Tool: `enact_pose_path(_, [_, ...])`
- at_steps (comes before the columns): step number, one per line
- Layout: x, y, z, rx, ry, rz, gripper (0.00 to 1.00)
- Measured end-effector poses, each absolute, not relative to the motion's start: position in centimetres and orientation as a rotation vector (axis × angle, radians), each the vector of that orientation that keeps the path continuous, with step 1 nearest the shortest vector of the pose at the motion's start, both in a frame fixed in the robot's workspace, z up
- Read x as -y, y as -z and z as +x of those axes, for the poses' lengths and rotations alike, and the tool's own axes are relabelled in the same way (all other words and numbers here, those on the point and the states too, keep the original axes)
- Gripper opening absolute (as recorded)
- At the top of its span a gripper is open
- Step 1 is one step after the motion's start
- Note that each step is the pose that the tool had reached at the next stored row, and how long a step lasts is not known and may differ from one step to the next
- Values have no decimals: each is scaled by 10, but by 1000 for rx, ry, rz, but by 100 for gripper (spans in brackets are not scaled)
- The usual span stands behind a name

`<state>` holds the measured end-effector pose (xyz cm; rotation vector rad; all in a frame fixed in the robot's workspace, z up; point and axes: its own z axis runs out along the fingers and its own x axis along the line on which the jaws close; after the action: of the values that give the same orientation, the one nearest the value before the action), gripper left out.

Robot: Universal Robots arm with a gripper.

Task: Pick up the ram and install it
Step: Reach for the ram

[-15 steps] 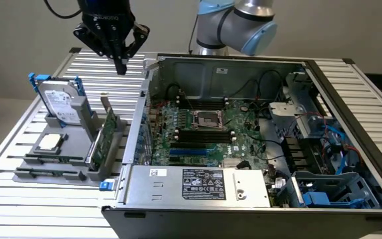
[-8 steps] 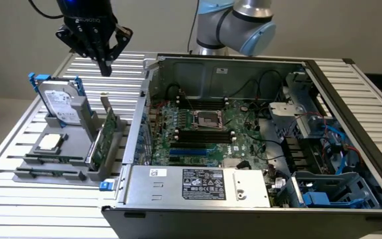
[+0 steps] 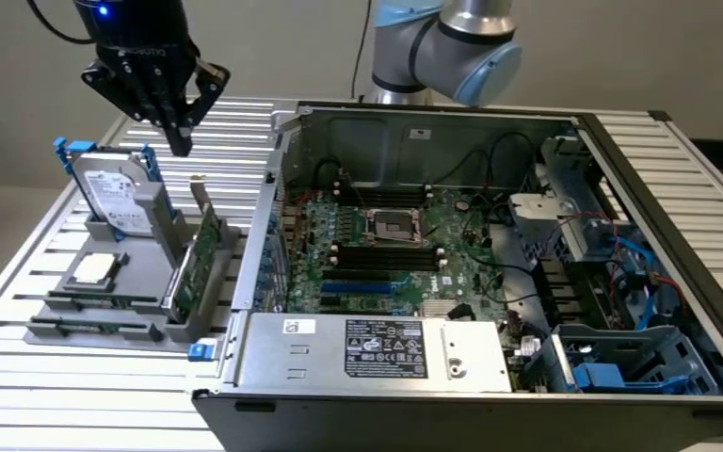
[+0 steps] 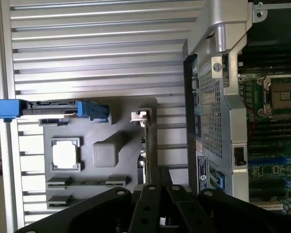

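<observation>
Exterior view: slatted metal table (image 3: 35, 395), beige wall behind. Hand (image 3: 180, 139) closed, empty, above grey tray (image 3: 142, 287). Ram (image 3: 98, 303) flat in tray slot, on exterior view's left of open computer case (image 3: 462, 377).
Wrist view: table (image 4: 97, 48) slats; ram (image 4: 82, 183) in tray (image 4: 89, 167).

I work in a robotics lab set up for computer assembly. The bench is a slatted aluminium table (image 3: 23, 377), and on it lies an open desktop computer case (image 3: 336, 428) with its motherboard (image 3: 462, 250) exposed. At nine o'clock from the case, in the exterior view, a grey fixture (image 3: 148, 282) presents loose parts, a hard drive (image 3: 117, 193) among them, with my gripper (image 3: 181, 143) above. At twelve o'clock is a plain pale wall (image 3: 286, 47).
</observation>
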<state>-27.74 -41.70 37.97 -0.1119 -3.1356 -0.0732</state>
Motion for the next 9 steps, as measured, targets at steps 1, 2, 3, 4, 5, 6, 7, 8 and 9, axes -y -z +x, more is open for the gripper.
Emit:
enact_pose_path(1, [420,-379,-279,3136,73,-112,11])
enact_pose_path(2, [422,-379,-281,3136,73,-112,11])
enact_pose_path(3, [424,-379,-283,3135,73,-112,11])
enact_pose_path(4, [427,-378,-285,3135,73,-112,11])
enact_pose_path(5, [429,-378,-288,3135,73,-112,11])
enact_pose_path(6, [431,-377,-291,3135,73,-112,11])
enact_pose_path(7, [433,-377,-294,3135,73,-112,11])
enact_pose_path(8, [434,-376,-297,3135,73,-112,11])
enact_pose_path(9, [436,-376,-300,3135,73,-112,11])
